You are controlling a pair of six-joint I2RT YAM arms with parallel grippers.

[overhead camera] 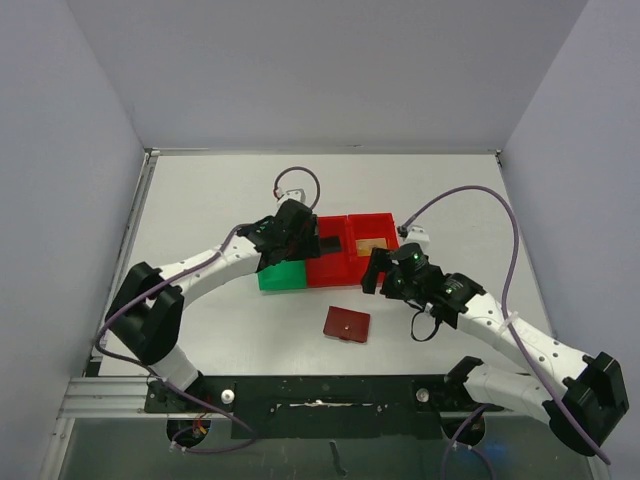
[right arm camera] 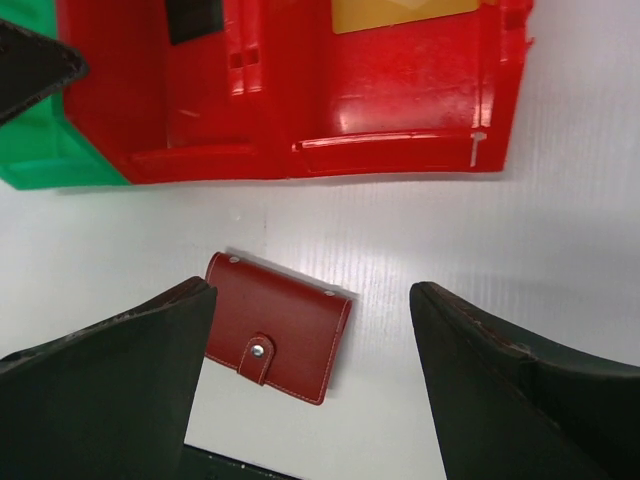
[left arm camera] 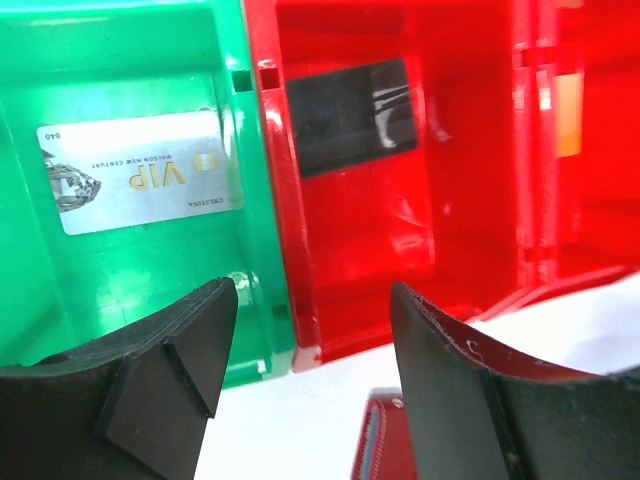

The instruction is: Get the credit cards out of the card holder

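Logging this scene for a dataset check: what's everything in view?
table: 1, white, under everything
green bin: 1, green, left end of the row
middle red bin: 1, red, beside the green bin
right red bin: 1, red, right end
silver card: 1, silver-grey, in the green bin
black card: 1, black, in the middle red bin
gold card: 1, gold-orange, in the right red bin
card holder: 1, dark red, closed, on the table in front of the bins
left pincer: 1, black, open, over the green and middle bins
right pincer: 1, black, open, near the right red bin
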